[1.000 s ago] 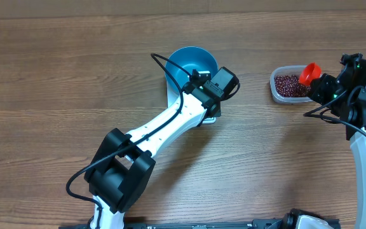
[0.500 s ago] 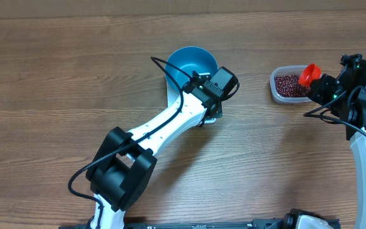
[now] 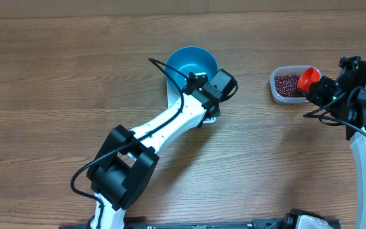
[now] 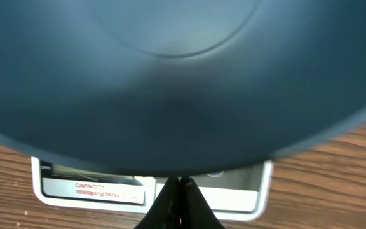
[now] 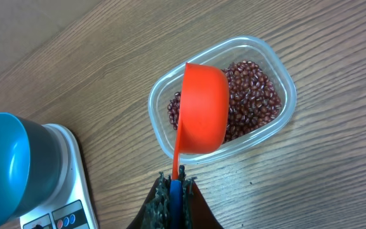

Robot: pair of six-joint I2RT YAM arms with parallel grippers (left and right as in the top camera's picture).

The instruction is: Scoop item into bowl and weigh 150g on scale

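- Beans (image 3: 287, 82) (image 5: 254, 95): we record a loose heap of small dark red-brown grains at the upper right of the overhead frame, all inside the tub.
- Tub (image 3: 274, 84) (image 5: 159, 121): clear plastic with rounded corners, standing on the desk well apart from the bowl.
- Scoop (image 3: 308, 77) (image 5: 203, 109): orange, with its cup over the tub's left half in the right wrist view. Its thin handle runs down toward the frame's bottom edge. We cannot tell what the cup holds.
- Right hand (image 3: 323, 89) (image 5: 178, 186): clamped tight on the scoop's handle, at the right edge of the overhead frame.
- Bowl (image 3: 192, 66) (image 4: 183, 83) (image 5: 2, 165): bright blue, round and deep, at upper centre of the overhead frame, seated on the scale.
- Scale (image 3: 212, 118) (image 4: 94, 188) (image 5: 65, 191): flat and white, with its display edge showing below the bowl.
- Left hand (image 3: 196, 78) (image 4: 182, 189): fingers pressed fully together, gripping nothing, tips right at the bowl's lower outer wall above the scale's panel.
- Desk (image 3: 75, 76): brown wood grain, carrying everything listed.
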